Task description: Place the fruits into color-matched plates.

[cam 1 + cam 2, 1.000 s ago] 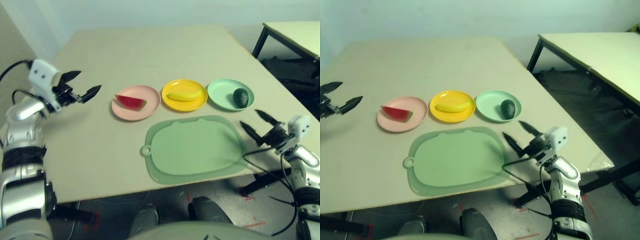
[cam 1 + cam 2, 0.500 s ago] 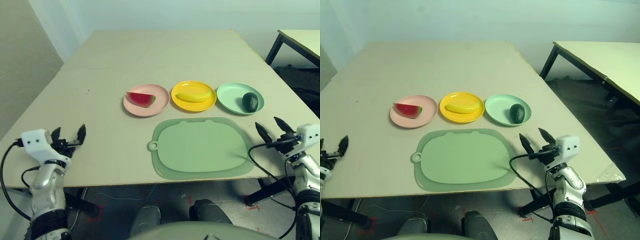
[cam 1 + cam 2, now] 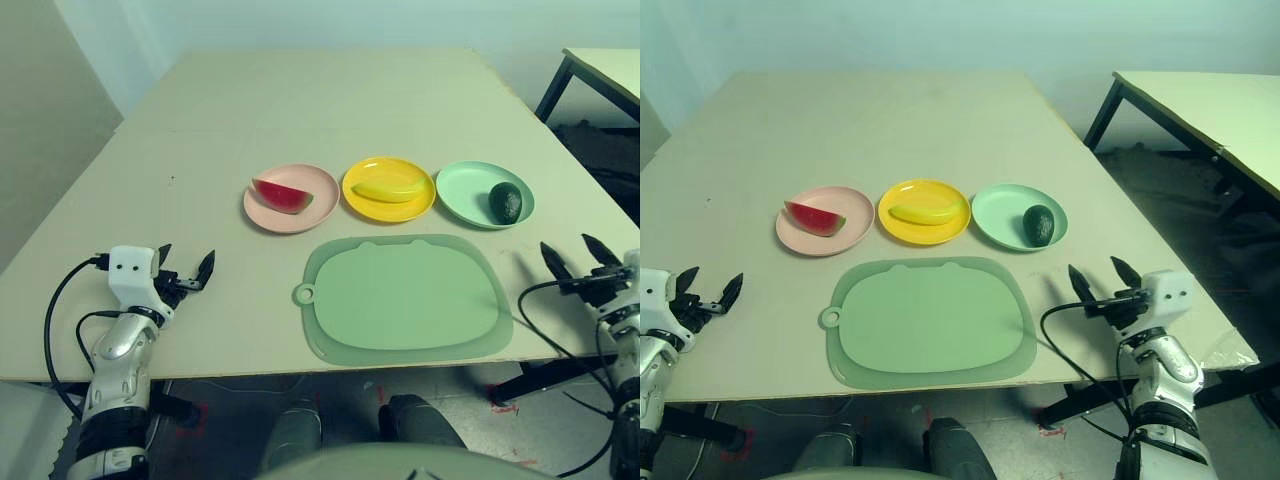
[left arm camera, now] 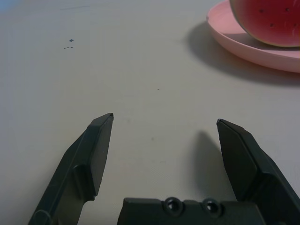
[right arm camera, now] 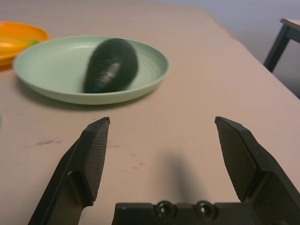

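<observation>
The red watermelon wedge (image 3: 283, 196) lies in the pale pink plate (image 3: 315, 183). In the middle, the yellow plate (image 3: 370, 208) holds the banana (image 3: 388, 188). At the right, the dark avocado (image 3: 506, 202) rests in the mint green plate (image 3: 460, 187). My left gripper (image 3: 185, 262) hovers low over the table's near left part, open and empty, pointing toward the pink plate (image 4: 243, 42). Near the table's right edge my right gripper (image 3: 566, 242) is open and empty too, aimed at the avocado (image 5: 111, 65) a short way ahead.
A large pale green mat (image 3: 405, 300) lies in front of the plates, between the two grippers. A second table (image 3: 1210, 110) stands off to the right. Bare tabletop stretches behind the plates and at the left.
The camera has shifted. My left arm has come down from the far left to the table's near left part. The right gripper moved to the right. Both stayed open; the fruits did not move.
</observation>
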Tool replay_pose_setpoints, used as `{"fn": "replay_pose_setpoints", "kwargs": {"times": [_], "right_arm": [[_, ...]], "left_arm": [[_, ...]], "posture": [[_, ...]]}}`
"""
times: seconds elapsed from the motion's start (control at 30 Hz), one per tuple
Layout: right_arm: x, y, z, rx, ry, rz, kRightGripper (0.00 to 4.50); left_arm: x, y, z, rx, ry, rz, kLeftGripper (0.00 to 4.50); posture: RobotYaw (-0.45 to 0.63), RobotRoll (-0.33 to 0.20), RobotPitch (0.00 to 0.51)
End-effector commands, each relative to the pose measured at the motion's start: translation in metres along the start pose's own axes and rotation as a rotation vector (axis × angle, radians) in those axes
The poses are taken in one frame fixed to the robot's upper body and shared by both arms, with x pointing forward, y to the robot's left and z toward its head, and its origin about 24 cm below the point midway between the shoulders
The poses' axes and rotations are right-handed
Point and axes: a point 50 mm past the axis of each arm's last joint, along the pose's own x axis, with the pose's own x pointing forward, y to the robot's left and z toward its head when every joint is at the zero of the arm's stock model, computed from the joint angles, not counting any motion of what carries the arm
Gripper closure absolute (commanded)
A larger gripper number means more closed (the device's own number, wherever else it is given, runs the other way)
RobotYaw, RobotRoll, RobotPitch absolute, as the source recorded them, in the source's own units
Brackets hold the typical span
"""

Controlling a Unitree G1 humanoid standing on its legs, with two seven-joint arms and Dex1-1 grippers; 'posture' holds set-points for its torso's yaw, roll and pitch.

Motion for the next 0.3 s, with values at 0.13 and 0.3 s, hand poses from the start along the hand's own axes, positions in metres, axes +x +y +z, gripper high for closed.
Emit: {"fn": "replay_pose_setpoints", "kwargs": {"times": [0.13,0.3], "right_arm": [[-0.002,-0.010,0.006,-0.018,-0.008,-0.029,0.00],[-0.004,-0.011,0.005,-0.015,-0.009,-0.043,0.00]], "left_arm": [[0.004,-0.022,-0.014,-0.029,0.045,-0.074,0.02],[0.006,-0.030,-0.014,-0.034,0.037,-0.088,0.02]], "posture": [[-0.08,0.000,0.085],[-0.07,0.000,0.060]]}}
